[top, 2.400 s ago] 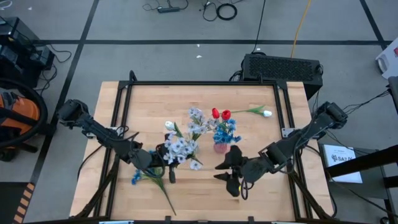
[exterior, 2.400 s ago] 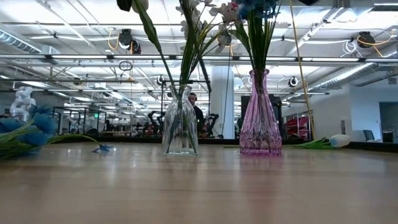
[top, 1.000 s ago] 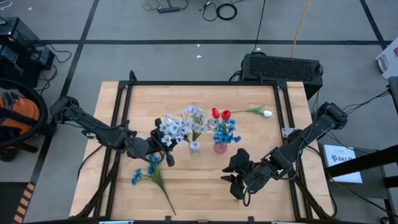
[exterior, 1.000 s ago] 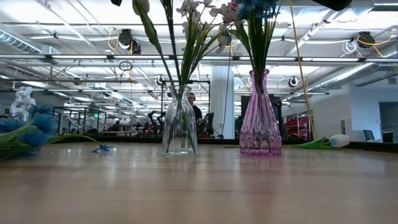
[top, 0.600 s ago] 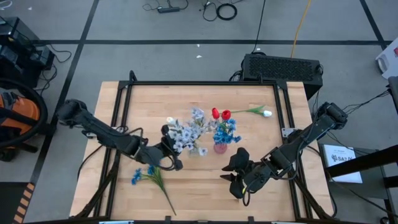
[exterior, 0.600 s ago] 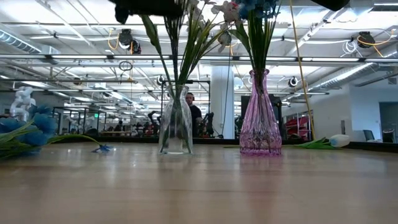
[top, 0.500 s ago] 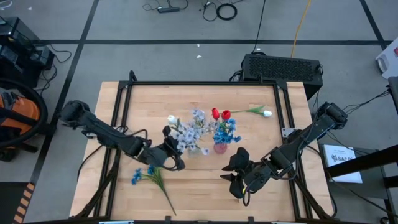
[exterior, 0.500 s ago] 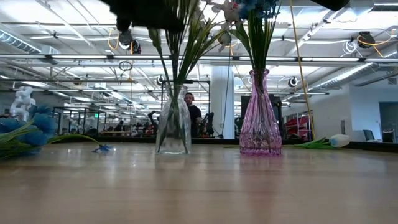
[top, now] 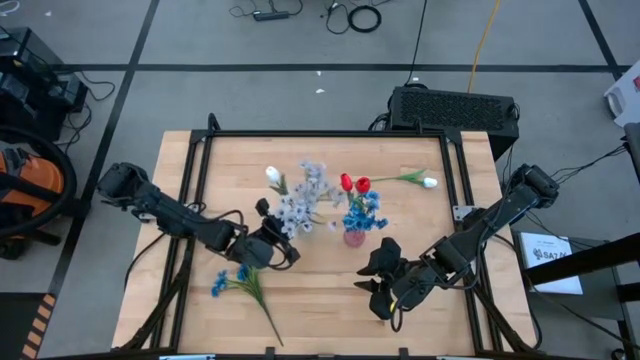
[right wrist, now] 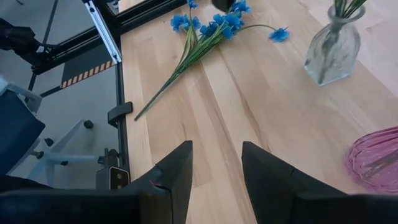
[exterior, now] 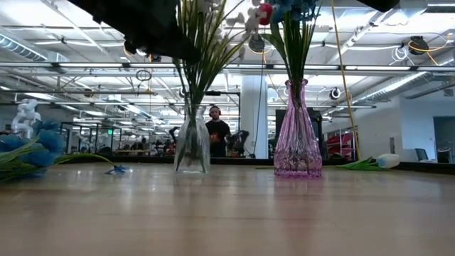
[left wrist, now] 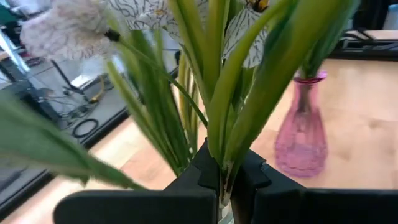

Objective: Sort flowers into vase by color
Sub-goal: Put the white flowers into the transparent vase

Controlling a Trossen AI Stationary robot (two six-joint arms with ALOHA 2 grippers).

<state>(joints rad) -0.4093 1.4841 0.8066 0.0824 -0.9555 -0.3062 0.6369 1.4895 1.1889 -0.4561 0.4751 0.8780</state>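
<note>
A clear vase [exterior: 190,146] holds a bunch of pale lavender-white flowers [top: 300,207] and a white tulip bud [top: 272,175]. My left gripper [top: 280,246] is shut on their green stems just above the vase's mouth. A pink vase [top: 354,237] holds blue flowers [top: 364,212] and red tulips [top: 353,183]. On the table lie a blue spray [top: 240,280] and a white tulip [top: 428,182]. To the near right of the pink vase, my right gripper [top: 370,287] hangs open with nothing in it. My left gripper pinches the bunched green stems [left wrist: 219,149] between its two fingers, a little above the clear vase's mouth. The fingers come from the table's near left, slanting slightly down, and lie across the stems. The stems' lower ends stand in the vase, which rests on the table.
A black frame [top: 320,133] runs round the tabletop. Bare wood lies along the near edge between the blue spray [right wrist: 208,31] and my right gripper [right wrist: 214,165]. The two vases stand close side by side. A person [exterior: 215,131] shows far behind the table.
My left gripper has come down with the stems and moved toward the far edge, tipping lower. The clear vase has slid toward the table's left and a little toward the far edge. The flower heads have swung toward the far edge.
</note>
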